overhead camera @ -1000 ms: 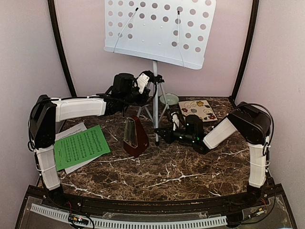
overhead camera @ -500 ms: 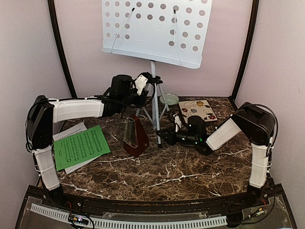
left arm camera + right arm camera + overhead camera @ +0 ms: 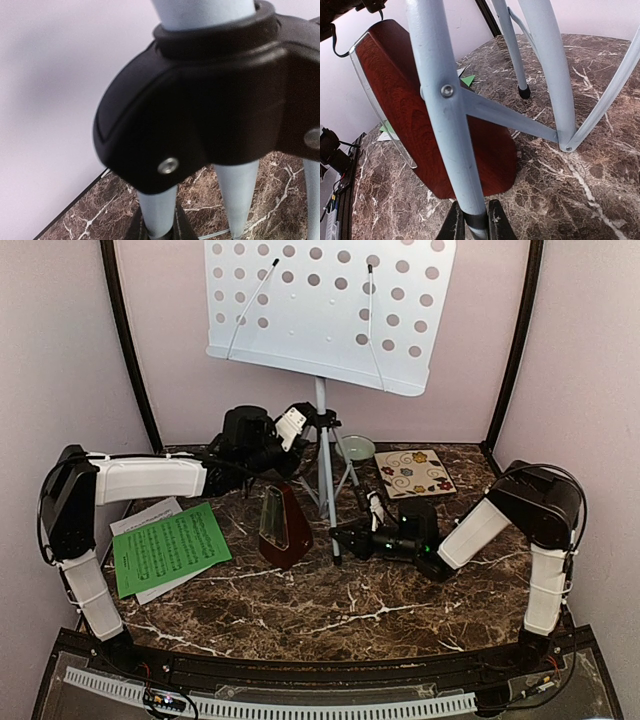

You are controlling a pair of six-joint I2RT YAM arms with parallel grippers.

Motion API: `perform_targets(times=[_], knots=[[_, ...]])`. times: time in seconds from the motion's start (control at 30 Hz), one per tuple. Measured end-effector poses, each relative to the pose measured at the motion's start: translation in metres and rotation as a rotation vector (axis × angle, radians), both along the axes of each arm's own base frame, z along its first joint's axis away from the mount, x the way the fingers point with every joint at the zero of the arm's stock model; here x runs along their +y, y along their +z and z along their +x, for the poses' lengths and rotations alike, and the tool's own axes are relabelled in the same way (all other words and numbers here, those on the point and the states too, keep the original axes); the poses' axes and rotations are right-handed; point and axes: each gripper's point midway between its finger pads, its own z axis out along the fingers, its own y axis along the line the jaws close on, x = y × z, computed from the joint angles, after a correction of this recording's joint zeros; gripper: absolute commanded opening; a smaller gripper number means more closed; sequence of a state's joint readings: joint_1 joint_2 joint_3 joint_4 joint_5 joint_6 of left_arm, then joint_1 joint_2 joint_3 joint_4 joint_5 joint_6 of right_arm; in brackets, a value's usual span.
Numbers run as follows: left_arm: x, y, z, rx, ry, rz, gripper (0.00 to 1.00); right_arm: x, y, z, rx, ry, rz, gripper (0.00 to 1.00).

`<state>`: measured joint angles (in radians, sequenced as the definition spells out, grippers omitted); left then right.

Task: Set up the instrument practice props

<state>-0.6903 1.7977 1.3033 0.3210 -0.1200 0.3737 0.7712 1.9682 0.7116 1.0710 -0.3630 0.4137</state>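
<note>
Right hand (image 3: 475, 223) on leg (image 3: 445, 115) beside metronome (image 3: 395, 100)

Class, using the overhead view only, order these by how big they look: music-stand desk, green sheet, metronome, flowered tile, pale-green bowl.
1. Music-stand desk, though it also sits nearest the camera
2. Green sheet
3. Metronome and flowered tile: too alike to rank
4. Pale-green bowl

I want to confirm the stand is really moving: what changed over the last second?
The music stand moved: desk and gripped leg nearer the table's front edge. The left gripper kept hold below the tripod hub, the right gripper kept its jaws shut on that leg; nothing was released. Metronome, music sheets, bowl and tile stayed put.
</note>
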Motion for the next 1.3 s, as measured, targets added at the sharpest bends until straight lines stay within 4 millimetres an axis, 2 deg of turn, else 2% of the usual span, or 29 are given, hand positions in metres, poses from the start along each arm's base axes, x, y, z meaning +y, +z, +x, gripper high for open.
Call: perform_targets(times=[0.2, 0.6, 0.83, 0.97, 1.03, 1.13, 1.3], knots=[[0.001, -0.002, -0.006, 0.018, -0.017, 0.016, 0.0, 0.001, 0.0, -0.009, 0.011, 0.002, 0.008, 0.0], [0.0, -0.003, -0.01, 0.081, -0.051, 0.043, 0.0, 0.001, 0.001, -0.011, 0.011, 0.003, 0.012, 0.02], [-0.001, -0.003, -0.011, 0.087, -0.078, 0.044, 0.01, -0.004, 0.006, -0.013, 0.013, 0.0, -0.02, 0.45], [0.0, -0.003, -0.012, 0.09, -0.089, 0.046, 0.02, -0.012, 0.037, -0.007, -0.038, -0.003, -0.006, 0.64], [-0.001, -0.003, -0.013, 0.091, -0.095, 0.047, 0.06, -0.02, 0.054, 0.0, -0.074, -0.014, 0.01, 0.68], [-0.001, -0.003, -0.014, 0.092, -0.101, 0.046, 0.2, -0.035, 0.073, 0.02, -0.122, -0.056, 0.013, 0.69], [0.003, -0.012, -0.017, 0.128, -0.098, 0.07, 0.41, -0.047, 0.083, 0.048, -0.187, -0.114, -0.048, 0.7]])
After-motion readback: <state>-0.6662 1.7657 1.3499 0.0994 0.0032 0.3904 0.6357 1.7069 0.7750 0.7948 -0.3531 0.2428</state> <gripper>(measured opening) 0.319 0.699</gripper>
